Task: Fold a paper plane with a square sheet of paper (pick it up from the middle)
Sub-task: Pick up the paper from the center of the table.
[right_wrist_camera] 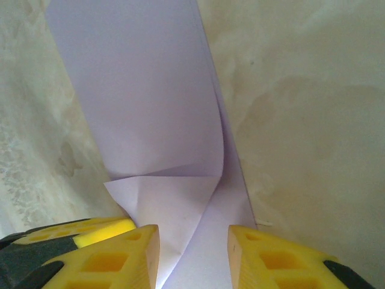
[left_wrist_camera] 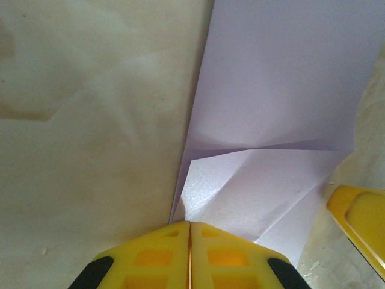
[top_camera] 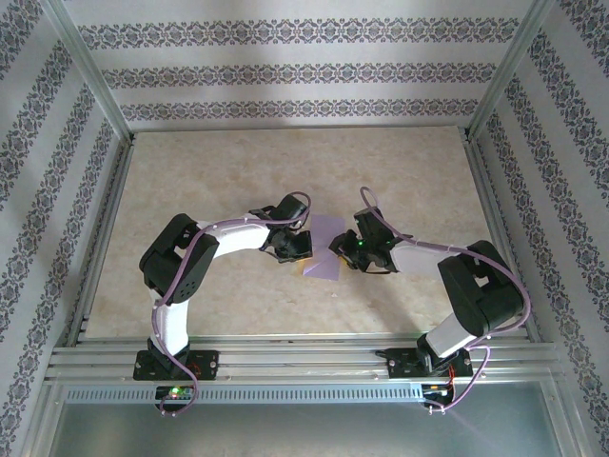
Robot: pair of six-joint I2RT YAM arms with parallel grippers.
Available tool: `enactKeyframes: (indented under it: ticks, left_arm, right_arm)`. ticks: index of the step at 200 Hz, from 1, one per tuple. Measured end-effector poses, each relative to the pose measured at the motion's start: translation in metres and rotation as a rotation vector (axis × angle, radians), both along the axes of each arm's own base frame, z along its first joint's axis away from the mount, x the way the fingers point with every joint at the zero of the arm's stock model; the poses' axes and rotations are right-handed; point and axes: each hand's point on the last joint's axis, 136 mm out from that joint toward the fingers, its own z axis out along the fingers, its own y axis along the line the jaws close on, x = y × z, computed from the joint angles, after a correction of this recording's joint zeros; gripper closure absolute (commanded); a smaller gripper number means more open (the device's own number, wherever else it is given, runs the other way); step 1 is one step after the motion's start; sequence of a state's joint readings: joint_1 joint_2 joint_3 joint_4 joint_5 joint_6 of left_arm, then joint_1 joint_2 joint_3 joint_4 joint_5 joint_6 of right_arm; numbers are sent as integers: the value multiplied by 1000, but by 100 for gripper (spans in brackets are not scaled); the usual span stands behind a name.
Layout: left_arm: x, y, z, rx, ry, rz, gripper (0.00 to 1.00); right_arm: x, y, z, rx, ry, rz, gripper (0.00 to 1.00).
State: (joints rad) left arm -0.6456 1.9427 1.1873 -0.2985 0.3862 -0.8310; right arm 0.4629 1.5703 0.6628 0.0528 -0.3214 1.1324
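The square sheet of paper [top_camera: 325, 248] is pale lavender and lies partly folded on the table's middle, between my two grippers. In the left wrist view the paper [left_wrist_camera: 283, 78] shows a crease and a raised flap. My left gripper [left_wrist_camera: 190, 224] is shut, with the flap's near corner running into its tips. My right gripper [right_wrist_camera: 194, 241] stands open, and the paper [right_wrist_camera: 138, 90] lies flat between and under its yellow fingers. From above, the left gripper [top_camera: 304, 262] is at the sheet's left edge and the right gripper [top_camera: 338, 259] at its right edge. The paper plane is not finished yet.
The beige marbled table [top_camera: 285, 162] has free room on all sides of the paper. Aluminium rails [top_camera: 304, 357] run along the near edge, and metal posts and patterned walls close in the sides and back. The right gripper's finger [left_wrist_camera: 358, 223] is close beside the left one.
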Motion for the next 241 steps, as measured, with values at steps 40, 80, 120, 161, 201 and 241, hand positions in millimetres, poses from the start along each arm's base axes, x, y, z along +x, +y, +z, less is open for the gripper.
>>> enactKeyframes:
  ticks: [40,80,120,161,201,241]
  left_arm:
    - [0,1,0,-1,11,22,92]
    - [0,2,-1,-6,23,36,92]
    - [1,2,-1,-8,23,37,92]
    - [0,2,-1,-10,24,37,92]
    - [0,2,-1,-10,25,37,92]
    - [0,2,-1,-10,24,36,92]
  right_arm:
    - [2,3,-2,-5,13,-8,68]
    - [6,4,-5,-23,26,-13,70]
    - [12,4,-9,-43,34,-22,70]
    - [15,8,-10,-47,34,-16,72]
    - [15,14,-9,-39,27,1,77]
    - [17,19,-5,-23,0,27,81]
